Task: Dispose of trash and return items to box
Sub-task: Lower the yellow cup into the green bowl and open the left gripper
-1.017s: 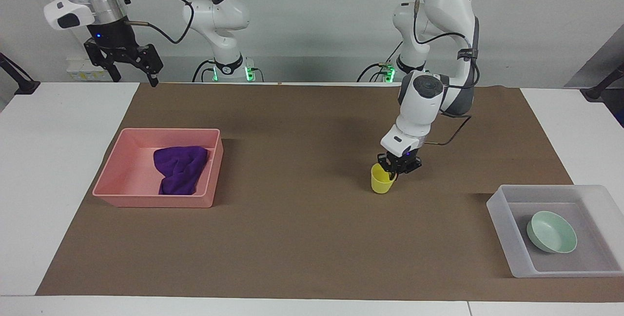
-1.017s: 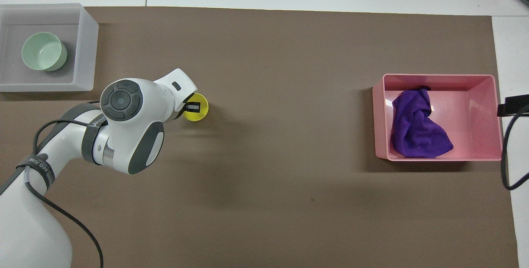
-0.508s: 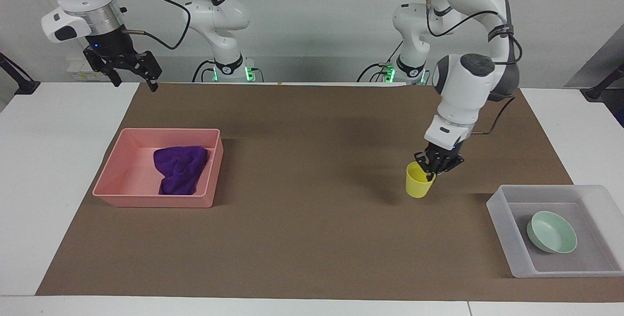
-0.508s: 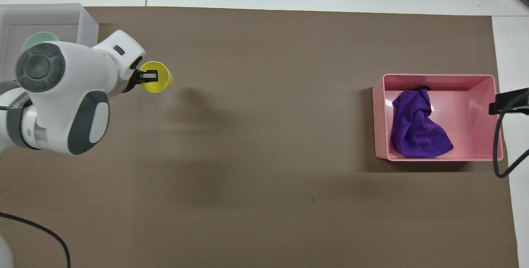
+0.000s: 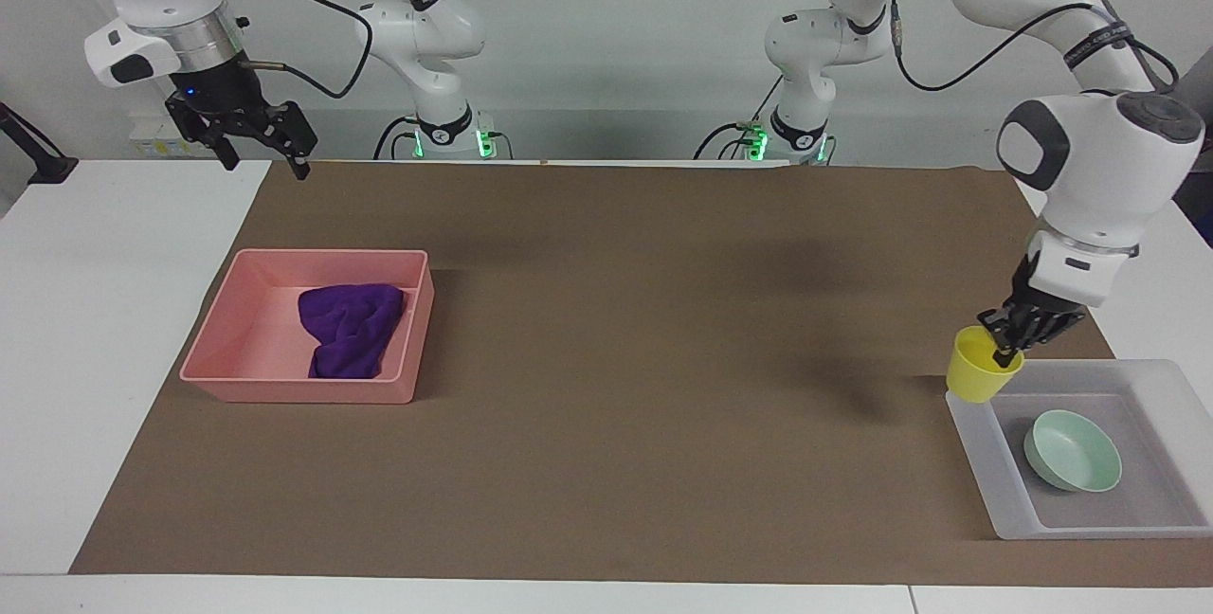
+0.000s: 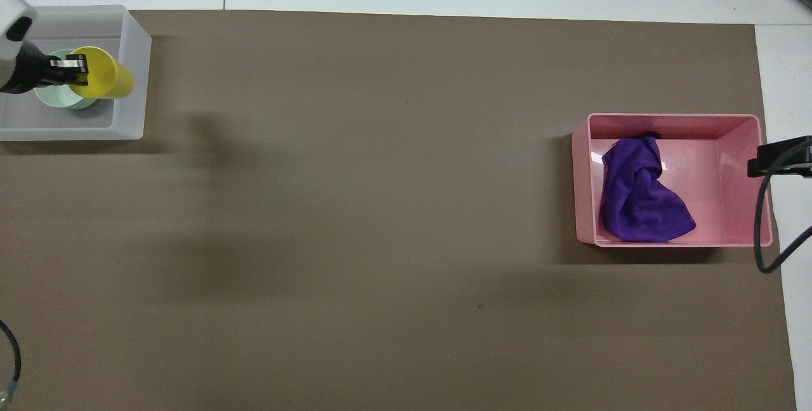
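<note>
Facing view first: I see the yellow cup [image 5: 982, 374], a small plain plastic tumbler that narrows toward its base, hanging off the left gripper [image 5: 1010, 345], whose fingers pinch the cup's rim with one finger inside the mouth. It is up in the air over the corner of the frosted white box [image 5: 1004, 491] that lies nearest the robots and the table's middle, at the left arm's end of the table. The pale green bowl [image 5: 1072, 450] lies inside that box.

Half a second ago I had the same cup over bare brown mat [image 5: 606, 462], short of the box; a second ago it was nearer the table's middle. The left arm has since swung it outward toward the box. Nothing else has moved.

The cup's long axis is tilted: mouth up and leaning toward the gripper, base swung down and away toward the table's middle. In the overhead view its side wall [image 6: 108, 75] shows, overlapping the bowl [image 6: 60, 97].

The purple rag [image 5: 349, 328] lies crumpled in the pink tray [image 5: 294, 391] at the right arm's end. The right gripper [image 5: 256, 135] waits, fingers spread wide, over the table edge by its base.
</note>
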Robot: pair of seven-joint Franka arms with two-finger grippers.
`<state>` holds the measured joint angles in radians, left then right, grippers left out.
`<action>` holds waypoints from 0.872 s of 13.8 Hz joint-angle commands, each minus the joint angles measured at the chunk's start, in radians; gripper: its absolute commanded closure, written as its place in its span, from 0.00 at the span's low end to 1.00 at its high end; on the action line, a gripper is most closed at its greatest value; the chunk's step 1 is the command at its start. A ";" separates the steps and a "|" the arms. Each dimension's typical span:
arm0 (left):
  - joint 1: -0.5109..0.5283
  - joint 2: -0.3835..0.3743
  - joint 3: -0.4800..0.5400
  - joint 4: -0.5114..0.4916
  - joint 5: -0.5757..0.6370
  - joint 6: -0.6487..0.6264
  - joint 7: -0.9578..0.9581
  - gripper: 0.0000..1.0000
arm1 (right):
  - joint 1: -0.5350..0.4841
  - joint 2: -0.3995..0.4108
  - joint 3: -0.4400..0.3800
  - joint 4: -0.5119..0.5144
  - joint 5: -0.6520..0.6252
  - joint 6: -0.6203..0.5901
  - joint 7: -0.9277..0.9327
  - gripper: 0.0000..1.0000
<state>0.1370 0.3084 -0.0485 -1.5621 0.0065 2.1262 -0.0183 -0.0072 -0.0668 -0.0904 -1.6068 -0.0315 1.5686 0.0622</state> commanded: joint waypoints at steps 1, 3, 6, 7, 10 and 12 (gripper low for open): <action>0.084 0.133 -0.017 0.199 -0.026 -0.089 0.073 1.00 | -0.007 -0.018 0.006 -0.019 0.015 -0.007 0.005 0.00; 0.140 0.236 -0.040 0.324 -0.030 -0.133 0.078 1.00 | -0.007 -0.019 0.006 -0.024 0.015 -0.007 0.002 0.00; 0.231 0.348 -0.103 0.422 -0.028 -0.127 0.078 1.00 | -0.005 -0.022 0.006 -0.031 0.015 -0.007 -0.001 0.00; 0.240 0.368 -0.106 0.434 -0.026 -0.121 0.078 1.00 | -0.005 -0.022 0.009 -0.030 0.015 -0.007 -0.004 0.00; 0.259 0.405 -0.106 0.433 -0.028 -0.103 0.078 1.00 | -0.004 -0.022 0.012 -0.030 0.015 -0.008 -0.007 0.00; 0.260 0.408 -0.105 0.407 -0.030 -0.066 0.077 1.00 | -0.005 -0.022 0.014 -0.030 0.015 -0.007 -0.008 0.00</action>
<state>0.3840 0.6933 -0.1399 -1.1776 -0.0082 2.0479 0.0467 -0.0059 -0.0687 -0.0830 -1.6163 -0.0296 1.5685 0.0613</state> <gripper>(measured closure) 0.974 0.000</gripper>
